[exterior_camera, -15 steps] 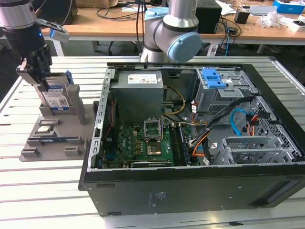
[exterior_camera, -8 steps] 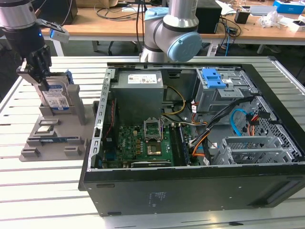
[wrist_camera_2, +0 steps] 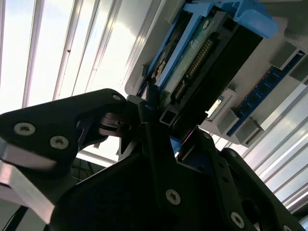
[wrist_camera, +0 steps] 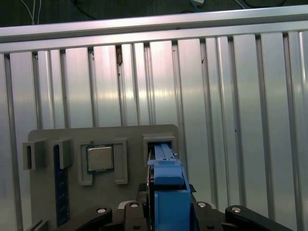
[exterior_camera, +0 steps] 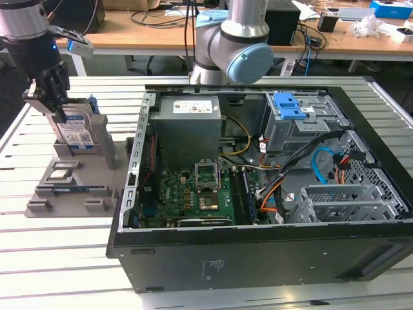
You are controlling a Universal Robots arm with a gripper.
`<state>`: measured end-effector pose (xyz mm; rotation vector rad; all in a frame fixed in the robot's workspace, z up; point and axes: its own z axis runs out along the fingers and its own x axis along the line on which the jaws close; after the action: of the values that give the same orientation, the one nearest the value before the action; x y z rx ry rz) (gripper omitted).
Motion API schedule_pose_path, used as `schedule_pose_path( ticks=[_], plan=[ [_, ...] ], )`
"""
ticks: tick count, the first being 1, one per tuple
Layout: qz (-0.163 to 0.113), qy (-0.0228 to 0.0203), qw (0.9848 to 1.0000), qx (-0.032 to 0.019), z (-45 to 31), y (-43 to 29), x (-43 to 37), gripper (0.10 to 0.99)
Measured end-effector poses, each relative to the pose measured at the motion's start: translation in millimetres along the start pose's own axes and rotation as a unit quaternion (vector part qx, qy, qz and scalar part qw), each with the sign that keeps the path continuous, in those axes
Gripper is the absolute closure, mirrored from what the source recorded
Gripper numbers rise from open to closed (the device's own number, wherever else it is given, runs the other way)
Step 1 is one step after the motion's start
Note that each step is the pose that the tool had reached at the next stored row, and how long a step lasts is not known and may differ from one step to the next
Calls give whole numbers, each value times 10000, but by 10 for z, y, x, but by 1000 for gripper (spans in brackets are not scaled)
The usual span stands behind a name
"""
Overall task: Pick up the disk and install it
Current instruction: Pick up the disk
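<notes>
Clamping the disk (exterior_camera: 80,135) across its flat faces, the gripper (exterior_camera: 58,110) is holding it while it is standing upright in the grey fixture's (exterior_camera: 64,194) slot. Pulling straight up out of the fixture, without tilting, is looking safest against jamming.

Open computer case (exterior_camera: 258,258) lies on slatted table (exterior_camera: 58,258), blue latch (exterior_camera: 288,105) atop drive cage (exterior_camera: 310,129). Grey holder (exterior_camera: 71,194) beside it, near table edge at exterior view's left, carrying processor chip (wrist_camera: 100,158) and memory stick (wrist_camera: 58,187).
</notes>
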<state>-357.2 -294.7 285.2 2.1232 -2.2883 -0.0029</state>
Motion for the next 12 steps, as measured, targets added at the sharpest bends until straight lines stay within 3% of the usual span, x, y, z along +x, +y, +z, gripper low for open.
schedule_pose_path(
  ticks=[12],
  plan=[
    [0,2,10000,0,-21,1,-4,722]
  ],
)
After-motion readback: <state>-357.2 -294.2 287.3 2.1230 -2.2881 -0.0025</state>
